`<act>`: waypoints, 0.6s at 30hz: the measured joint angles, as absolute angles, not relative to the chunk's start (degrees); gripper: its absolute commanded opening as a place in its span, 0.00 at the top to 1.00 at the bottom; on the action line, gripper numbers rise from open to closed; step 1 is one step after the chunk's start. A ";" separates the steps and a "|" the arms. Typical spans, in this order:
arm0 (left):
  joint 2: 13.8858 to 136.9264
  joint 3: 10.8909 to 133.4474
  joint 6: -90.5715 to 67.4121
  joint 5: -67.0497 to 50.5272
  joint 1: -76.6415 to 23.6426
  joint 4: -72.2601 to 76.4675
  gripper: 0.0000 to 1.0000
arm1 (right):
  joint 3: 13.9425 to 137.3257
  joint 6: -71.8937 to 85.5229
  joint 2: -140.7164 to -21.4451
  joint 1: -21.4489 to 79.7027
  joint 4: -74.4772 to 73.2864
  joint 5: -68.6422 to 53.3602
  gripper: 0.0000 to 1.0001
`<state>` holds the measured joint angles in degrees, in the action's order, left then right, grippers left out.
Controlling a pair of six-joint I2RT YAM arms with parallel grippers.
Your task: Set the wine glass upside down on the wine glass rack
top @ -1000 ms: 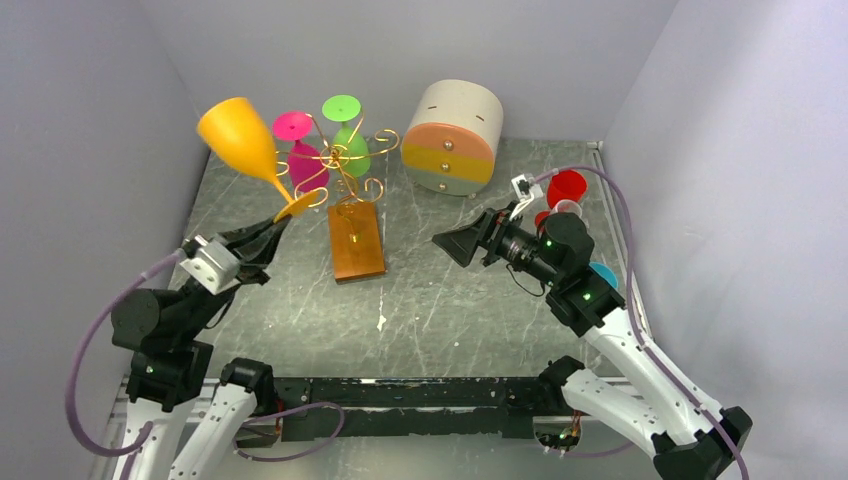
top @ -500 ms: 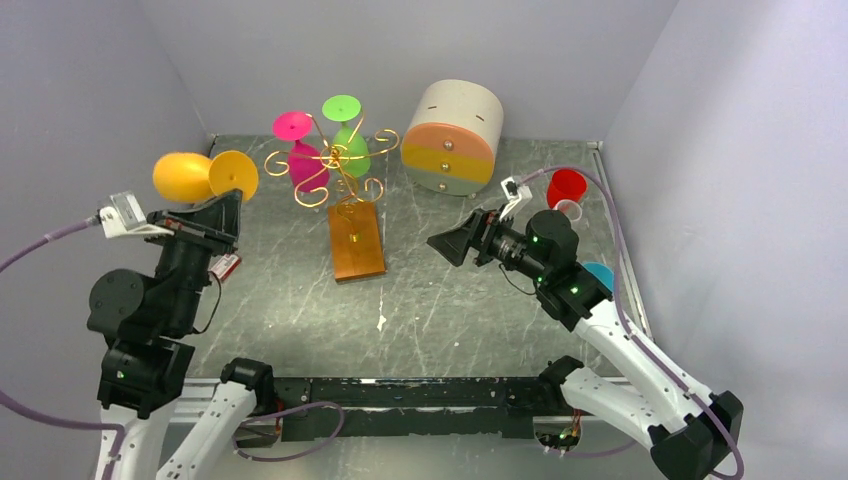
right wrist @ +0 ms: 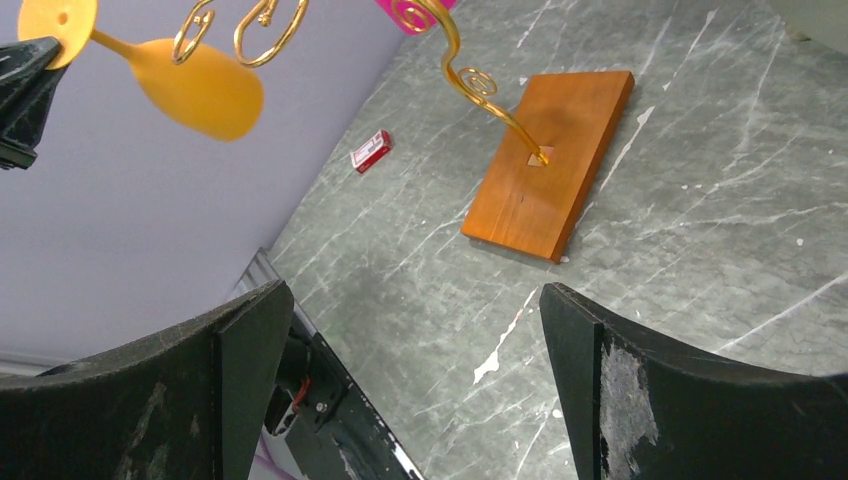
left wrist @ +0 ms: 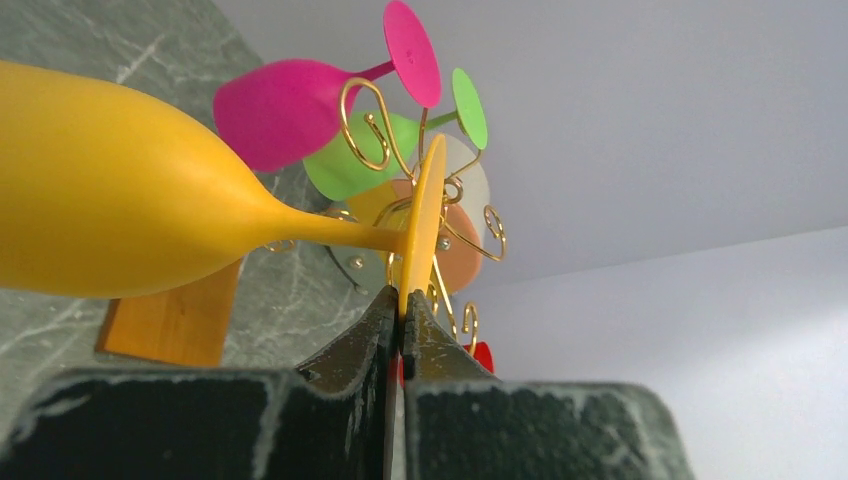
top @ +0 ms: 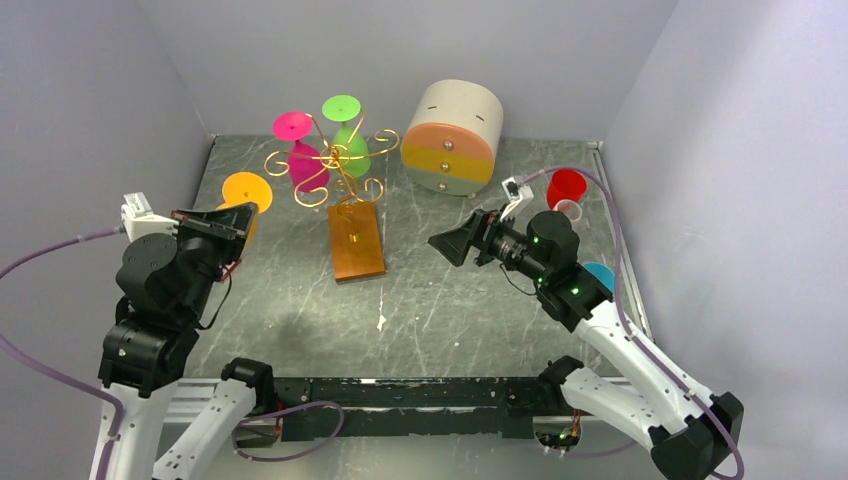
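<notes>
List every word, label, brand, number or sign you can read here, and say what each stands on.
Nothing readable in any view.
Unreadable: pale markings on the small red packet on the table, too small and blurred.
No print shows on the orange wine glass, wine glass rack or round drawer box.

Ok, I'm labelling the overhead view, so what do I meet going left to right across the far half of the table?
From the left: yellow glass → pink glass → green glass → drawer box → red cup. The rack overlaps the glasses, so it's left out.
</notes>
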<state>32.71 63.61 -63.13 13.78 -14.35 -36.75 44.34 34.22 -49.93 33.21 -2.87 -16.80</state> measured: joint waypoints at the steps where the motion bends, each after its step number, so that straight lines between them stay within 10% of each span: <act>1: 32.91 63.61 -64.27 13.54 -14.35 -36.97 0.93 | 44.34 34.22 -49.76 33.21 -2.87 -16.67 0.00; 18: 39.48 60.47 -74.26 5.54 -14.35 -32.51 0.93 | 44.34 34.22 -48.21 33.21 -3.33 -16.47 0.00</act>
